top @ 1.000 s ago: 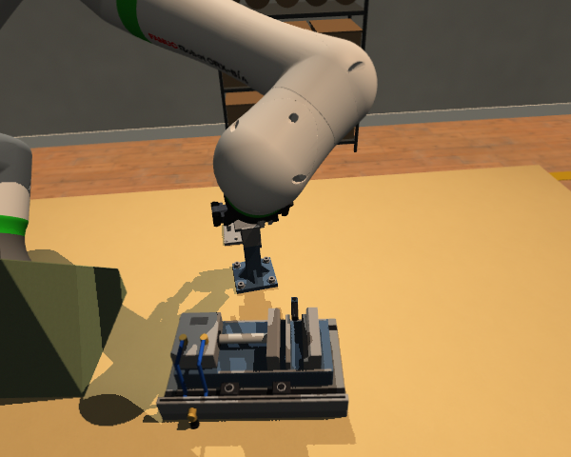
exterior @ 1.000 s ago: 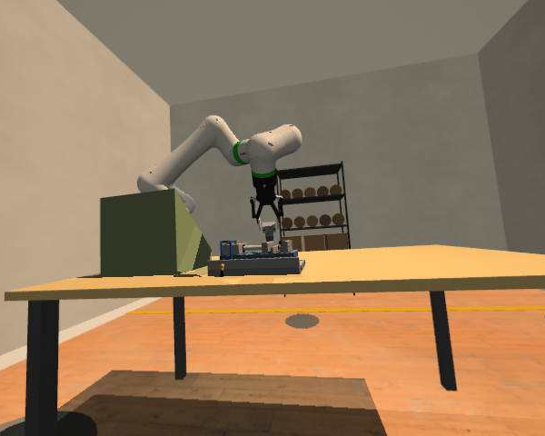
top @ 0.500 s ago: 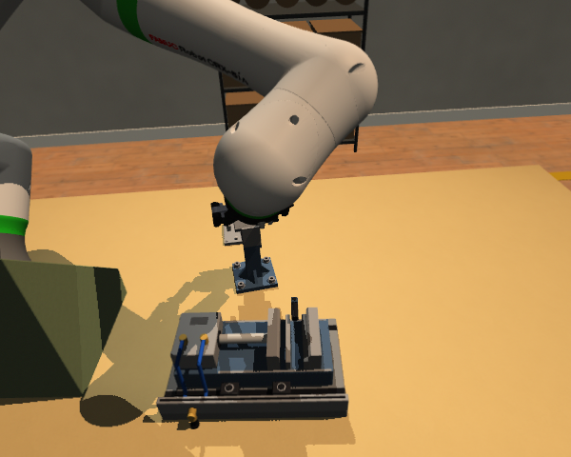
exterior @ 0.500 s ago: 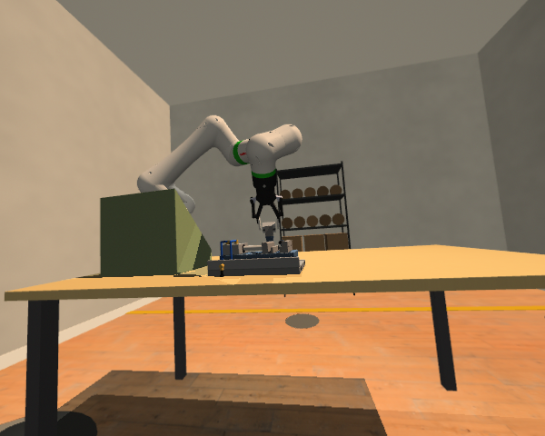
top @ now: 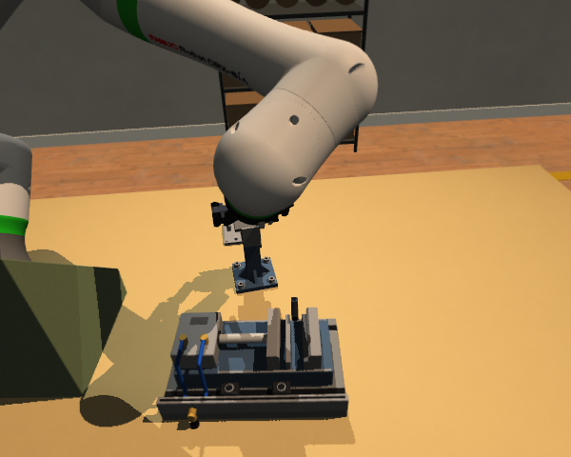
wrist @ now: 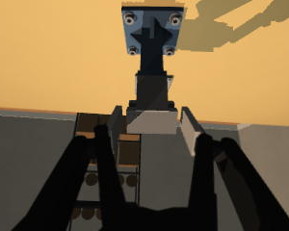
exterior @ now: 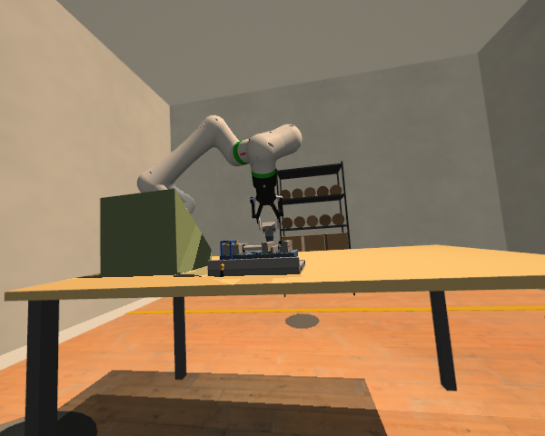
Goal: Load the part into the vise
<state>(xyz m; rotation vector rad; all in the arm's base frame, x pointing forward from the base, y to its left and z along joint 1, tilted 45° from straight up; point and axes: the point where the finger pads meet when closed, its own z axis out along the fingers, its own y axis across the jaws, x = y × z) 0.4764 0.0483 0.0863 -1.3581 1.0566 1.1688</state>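
The part [wrist: 151, 120] is a light grey block resting on top of a dark post [wrist: 151, 84] with a blue bolted base plate [wrist: 152, 30]. It also shows in the top view [top: 234, 234] and the exterior view [exterior: 268, 228]. My gripper [wrist: 151, 115] points down over it and is open. In the wrist view its two pads stand on either side of the part, with a narrow gap on each side. The arm's wrist hides the fingers in the top view. The open vise [top: 256, 354] stands in front of the post, with nothing between its jaws.
On the vise, the air cylinder [top: 197, 339] with blue hoses is at the left. The fixed jaw [top: 315, 336] is at the right, and the dark work stop [top: 294, 307] is at the far end. An olive box [top: 40, 325] stands at the left. A shelf rack [exterior: 312, 206] stands behind the table.
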